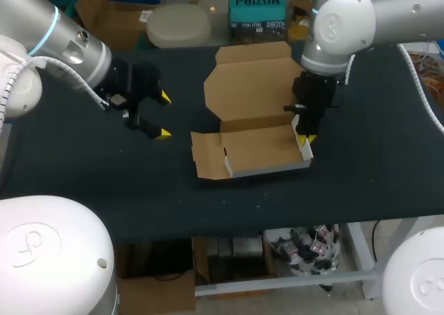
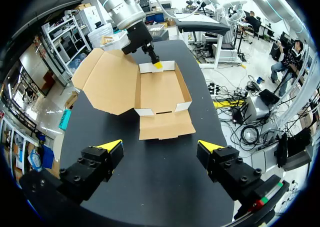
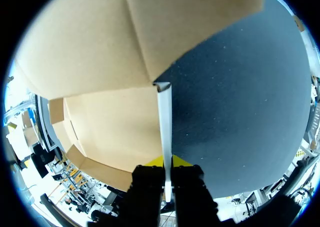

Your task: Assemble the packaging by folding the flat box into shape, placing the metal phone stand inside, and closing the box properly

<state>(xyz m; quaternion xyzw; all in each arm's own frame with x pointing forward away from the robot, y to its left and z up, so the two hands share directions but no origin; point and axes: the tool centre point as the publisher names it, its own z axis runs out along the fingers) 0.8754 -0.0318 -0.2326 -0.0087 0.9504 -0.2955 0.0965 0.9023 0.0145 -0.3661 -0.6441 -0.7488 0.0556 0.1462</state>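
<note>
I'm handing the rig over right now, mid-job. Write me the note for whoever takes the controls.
Left gripper: open, empty, over the table left of the box.
Right gripper: shut on the right side wall of the box, which stands upright.
Box: tray partly formed; lid open, leaning back; left flap lies flat on the table.
Phone stand: not in any view.
Done: partial folding. Left to do: raise left flap, put stand in, close lid.

Table (image 1: 104, 176) left of box (image 1: 257, 152) lies free; right claw (image 1: 305, 139) occupies its wall.
</note>
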